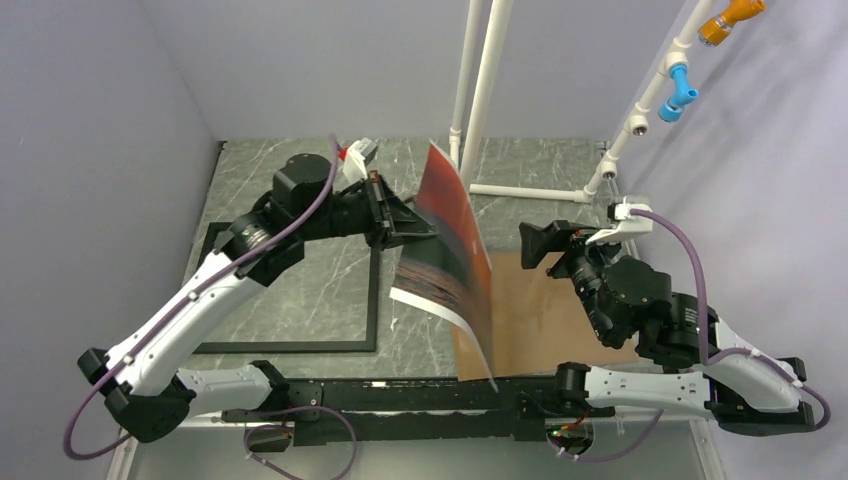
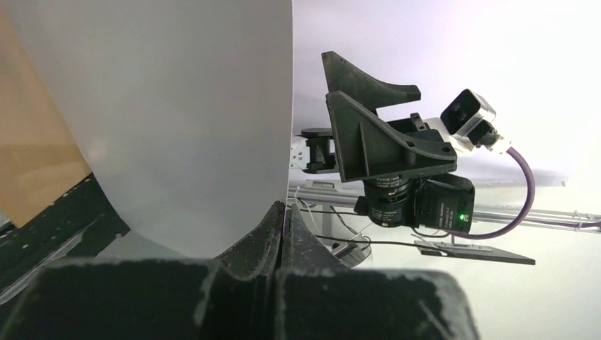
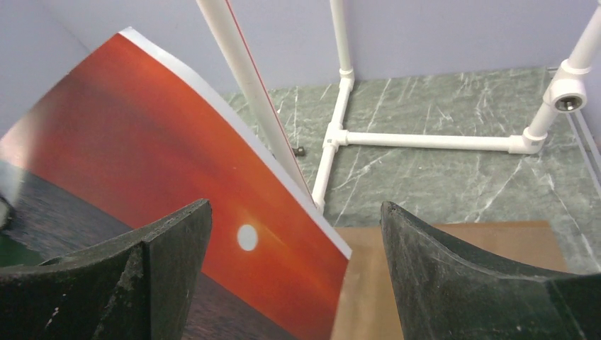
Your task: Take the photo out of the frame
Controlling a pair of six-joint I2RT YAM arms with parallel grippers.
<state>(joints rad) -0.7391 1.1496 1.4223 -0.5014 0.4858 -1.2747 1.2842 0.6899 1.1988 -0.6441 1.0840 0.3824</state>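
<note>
Photo (image 1: 455, 240) is pinched by L gripper (image 1: 428, 232) & held up, curled, above table (image 1: 540, 170); R gripper (image 1: 532, 246) is spread wide nr it. Frame (image 1: 290, 347) is laid flat.

Sunset photo (image 1: 452, 245) aloft, curling (white back), black frame (image 1: 290, 347) lying flat

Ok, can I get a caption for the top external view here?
Left gripper holds the curled sunset photo up, clear of the black frame on the table; right gripper open nearby.

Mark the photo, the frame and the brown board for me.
photo (image 1: 452, 245): top view, red sky area.
frame (image 1: 290, 347): top view, its near border.
brown board (image 1: 540, 300): top view, bare middle.
</note>
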